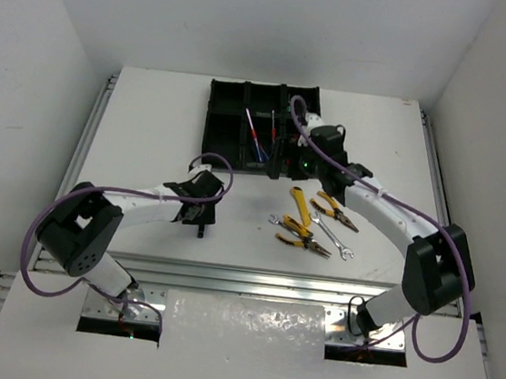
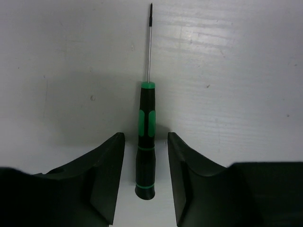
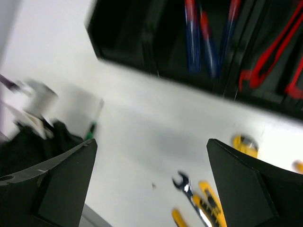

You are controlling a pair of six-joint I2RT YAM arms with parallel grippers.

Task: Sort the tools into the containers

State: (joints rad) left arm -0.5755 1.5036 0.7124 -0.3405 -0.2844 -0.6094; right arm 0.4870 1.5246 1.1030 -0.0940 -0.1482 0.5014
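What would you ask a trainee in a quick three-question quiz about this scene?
1. True or false: the left gripper is shut on the black-green screwdriver.
2. Name one kind of tool that lies in the tray.
3. Where do the yellow pliers lie? A: in the tray. B: on the table. C: between the left gripper's fingers.

Key
1. False. Its jaws stand open on either side of the handle, and the screwdriver lies flat on the table.
2. The blue-and-red screwdrivers; the red cutters would also count.
3. B.
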